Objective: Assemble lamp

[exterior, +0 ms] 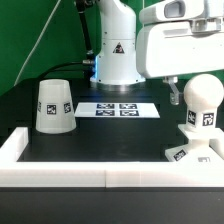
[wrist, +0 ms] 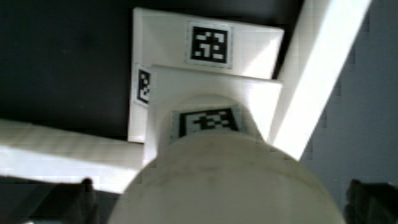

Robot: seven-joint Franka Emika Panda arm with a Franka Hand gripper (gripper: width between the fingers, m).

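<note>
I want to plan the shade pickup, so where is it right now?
In the exterior view the shade stands at that view's left, just left of the marker board, well apart from the bulb and base at the right.

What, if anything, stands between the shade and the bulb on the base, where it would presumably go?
On the table, only the flat marker board lies between the shade and the bulb on its base. The end effector, though, hangs over the bulb, fingers either side, occupying the space above it.
</note>
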